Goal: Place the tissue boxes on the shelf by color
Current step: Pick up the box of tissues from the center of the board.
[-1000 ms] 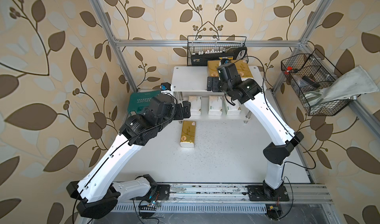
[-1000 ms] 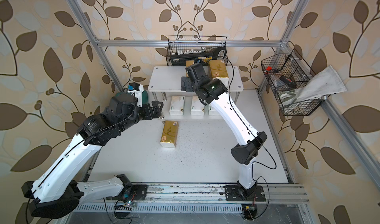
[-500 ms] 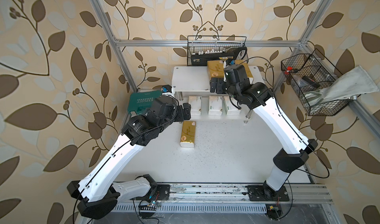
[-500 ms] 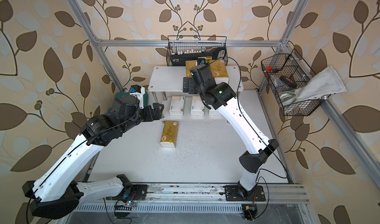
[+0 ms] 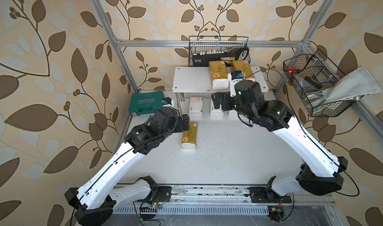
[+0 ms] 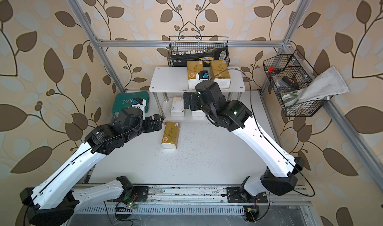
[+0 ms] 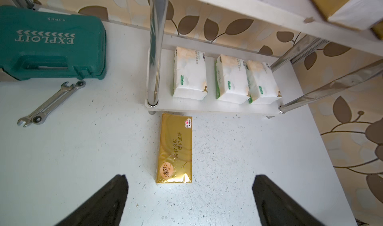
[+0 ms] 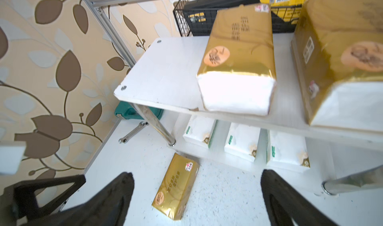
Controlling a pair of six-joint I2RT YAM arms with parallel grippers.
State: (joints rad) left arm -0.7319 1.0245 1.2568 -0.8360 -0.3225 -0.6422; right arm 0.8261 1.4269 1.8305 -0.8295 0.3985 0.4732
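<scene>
The white bench carries a two-tier shelf at 12 o'clock and a teal tool case at 10 o'clock. Two gold tissue packs lie side by side on the upper board's 3 o'clock half; three white tissue packs line the lower board. A third gold pack lies on the bench just at 6 o'clock of the shelf, with the left fingers spread wide and empty by its 10 o'clock corner. The right fingers are wide and empty as well, before the shelf's front edge. Two combination spanners lie at the case's 6 o'clock
</scene>
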